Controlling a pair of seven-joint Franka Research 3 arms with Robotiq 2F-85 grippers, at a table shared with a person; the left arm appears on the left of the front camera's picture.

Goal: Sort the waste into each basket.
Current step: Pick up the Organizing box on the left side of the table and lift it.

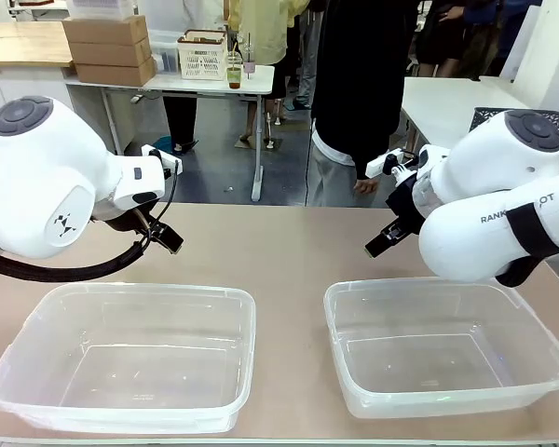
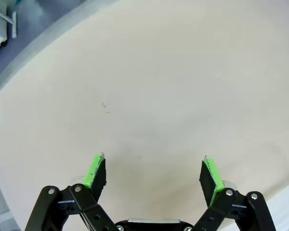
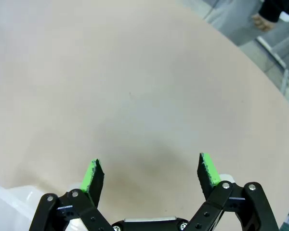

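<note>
The left claw [image 2: 153,174] was spread wide, with nothing between its green pads [image 2: 95,169]. It hung over the bare tan table [image 2: 159,86]. The right claw [image 3: 151,172] was spread wide too, and it held nothing. Under it was only more bare table, with a bit of a clear tub at the picture's bottom corner.

In the front view, the left claw [image 1: 165,238] hung above the table just behind the left tub [image 1: 121,358]. The right claw [image 1: 382,240] hung behind the right tub [image 1: 443,345]. Both clear tubs sat side by side near the robot's edge of the table, a little apart. Both were empty.

No cans or bottles showed anywhere on the table. A person stood at the far side, with one hand [image 1: 363,186] hanging down by the table's edge. That hand did not seem to hold anything.

It looked like the sorting had not started yet. The arms seemed to be waiting for the waste to come. For the next move, a can or bottle would need to be put on the table or handed over. Then the nearer claw would need to close around it and drop it in the right tub.
</note>
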